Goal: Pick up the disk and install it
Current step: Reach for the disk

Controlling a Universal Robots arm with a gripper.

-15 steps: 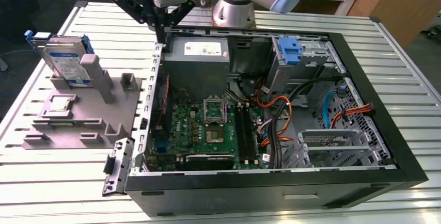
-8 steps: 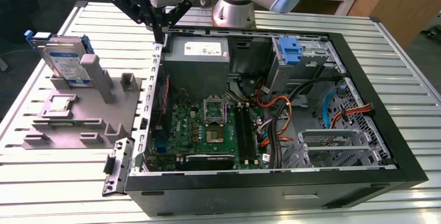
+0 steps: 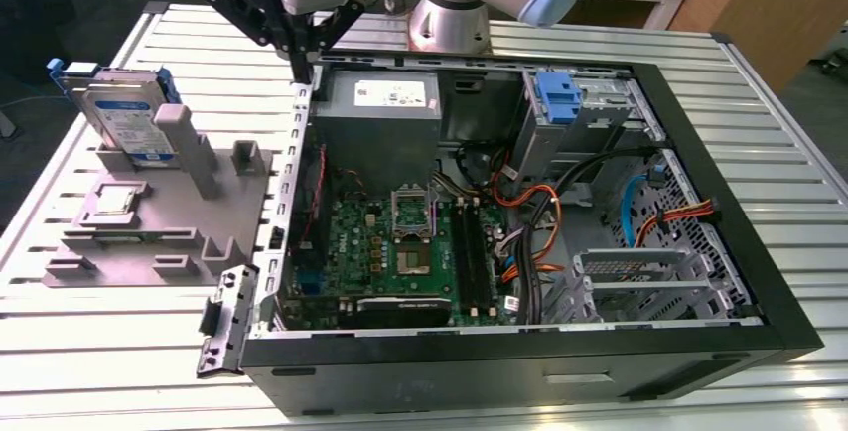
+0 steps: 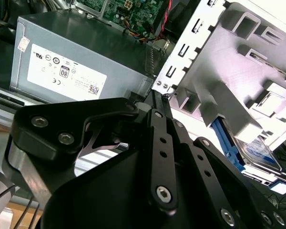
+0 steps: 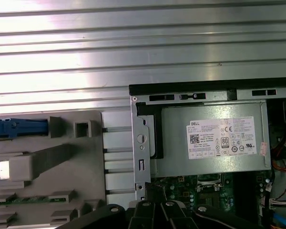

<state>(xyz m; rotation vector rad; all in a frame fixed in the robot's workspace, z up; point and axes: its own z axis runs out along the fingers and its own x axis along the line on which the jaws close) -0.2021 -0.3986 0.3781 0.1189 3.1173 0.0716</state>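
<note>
The disk point(image 3: 126, 118) stands on edge in a grey holder point(image 3: 146, 237) at the exterior view's left, its white-and-blue label showing and its blue carrier frame round the edges. My gripper point(image 3: 306, 66) hangs over the rear left corner of the open computer case point(image 3: 530, 352), off to the right of the disk and apart from it. Its black fingers meet at the tips, shut on nothing. In the second wrist view the gripper point(image 4: 157, 95) points at the case's corner, with the disk point(image 4: 260, 148) beyond it. The first wrist view shows the disk's blue edge point(image 5: 16, 128) and the fingers point(image 5: 155, 207).
Inside the case a grey power supply point(image 3: 377, 103) lies just below the gripper, then the green motherboard point(image 3: 397, 242), cables and a drive cage with a blue bracket point(image 3: 559, 98). A small silver chip point(image 3: 117, 200) rests on the holder. All stands on a slatted metal table point(image 3: 106, 352).
</note>
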